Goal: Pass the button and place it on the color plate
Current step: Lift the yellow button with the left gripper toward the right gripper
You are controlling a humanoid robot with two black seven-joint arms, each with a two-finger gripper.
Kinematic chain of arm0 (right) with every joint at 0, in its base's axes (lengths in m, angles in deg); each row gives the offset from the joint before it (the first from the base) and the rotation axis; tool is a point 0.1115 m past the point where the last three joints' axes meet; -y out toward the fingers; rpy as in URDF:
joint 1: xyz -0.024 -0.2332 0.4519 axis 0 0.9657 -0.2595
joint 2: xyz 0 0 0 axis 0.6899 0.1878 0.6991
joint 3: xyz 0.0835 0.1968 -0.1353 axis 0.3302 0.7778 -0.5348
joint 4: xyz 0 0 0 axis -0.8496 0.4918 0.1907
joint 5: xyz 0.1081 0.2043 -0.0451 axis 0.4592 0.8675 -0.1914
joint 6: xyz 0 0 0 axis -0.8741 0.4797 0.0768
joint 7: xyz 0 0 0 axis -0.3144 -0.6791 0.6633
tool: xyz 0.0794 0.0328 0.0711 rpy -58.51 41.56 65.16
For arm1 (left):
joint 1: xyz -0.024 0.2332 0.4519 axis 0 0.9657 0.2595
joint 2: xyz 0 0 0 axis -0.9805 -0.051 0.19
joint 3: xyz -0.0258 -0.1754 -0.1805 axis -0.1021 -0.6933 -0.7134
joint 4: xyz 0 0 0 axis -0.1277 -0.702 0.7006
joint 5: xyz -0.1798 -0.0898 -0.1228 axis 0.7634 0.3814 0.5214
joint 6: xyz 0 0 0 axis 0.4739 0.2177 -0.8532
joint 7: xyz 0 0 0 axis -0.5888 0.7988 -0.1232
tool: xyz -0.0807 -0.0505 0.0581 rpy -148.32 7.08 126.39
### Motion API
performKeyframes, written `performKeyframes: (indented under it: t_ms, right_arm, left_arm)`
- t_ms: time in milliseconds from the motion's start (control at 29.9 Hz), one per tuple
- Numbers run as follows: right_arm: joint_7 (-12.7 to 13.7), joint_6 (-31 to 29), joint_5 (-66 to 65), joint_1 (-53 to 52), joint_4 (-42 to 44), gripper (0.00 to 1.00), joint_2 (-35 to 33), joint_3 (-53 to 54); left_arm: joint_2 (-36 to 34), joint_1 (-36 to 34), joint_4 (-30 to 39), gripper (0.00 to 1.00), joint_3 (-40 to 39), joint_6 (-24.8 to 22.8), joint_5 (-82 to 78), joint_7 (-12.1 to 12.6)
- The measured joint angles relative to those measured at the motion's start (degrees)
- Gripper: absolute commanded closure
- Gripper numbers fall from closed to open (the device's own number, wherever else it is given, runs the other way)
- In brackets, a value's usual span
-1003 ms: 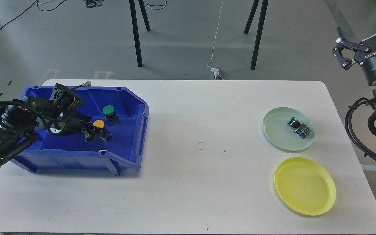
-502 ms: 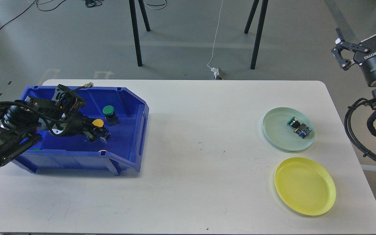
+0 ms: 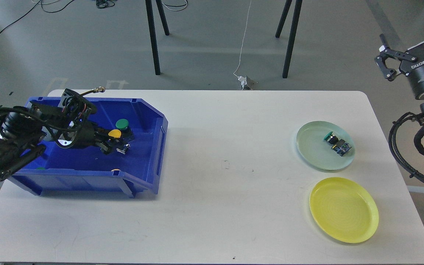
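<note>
My left gripper (image 3: 113,144) is inside the blue bin (image 3: 153,162) and is shut on a yellow button (image 3: 115,134), holding it above the bin floor. A green button (image 3: 122,124) sits just behind it in the bin. My right gripper (image 3: 388,63) is open and empty, raised off the table's far right edge. A pale green plate (image 3: 313,145) at the right holds another green button (image 3: 336,143). A yellow plate (image 3: 343,209) lies bare in front of it.
The white table (image 3: 226,176) spans the view between the bin and the plates. Black stand legs (image 3: 153,36) and a cable with a plug (image 3: 245,81) are on the floor behind the table.
My left gripper has lifted the yellow button up and toward the back right of the bin, close to the green button. The right gripper has barely shifted.
</note>
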Motion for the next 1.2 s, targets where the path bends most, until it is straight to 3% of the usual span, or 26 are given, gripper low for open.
performKeyframes:
  t_ms: [201,368,635,803,970,1204]
  right_arm:
    - [0.0,0.0,0.0,0.0,0.0,0.04,0.0,-0.1]
    - [0.1,0.0,0.0,0.0,-0.1,0.04,-0.1,-0.1]
    - [0.5,-0.3,0.0,1.5,-0.9,0.01,-0.2,-4.0]
    - [1.2,-0.2,-0.2,2.5,-5.0,0.01,-0.8,-8.2]
    - [3.3,3.8,-0.6,1.9,-9.9,0.02,-1.1,-12.7]
    - [4.1,6.6,-1.1,0.1,-18.5,0.09,-0.6,-15.9]
  left_arm:
    - [-7.6,-3.5,7.0,0.69,-0.3,-1.2,0.3,-2.3]
    - [-12.4,-5.1,12.7,0.70,-2.1,-1.6,2.3,-2.7]
    - [-16.0,-6.1,24.0,0.72,-14.3,-2.1,16.3,-2.7]
    - [-9.8,-5.4,24.9,0.77,-21.0,-0.9,26.8,-2.5]
    - [-3.7,-5.1,24.7,0.79,-21.8,4.6,31.2,-1.4]
    - [4.9,-5.1,24.2,0.82,-21.3,8.1,27.4,2.5]
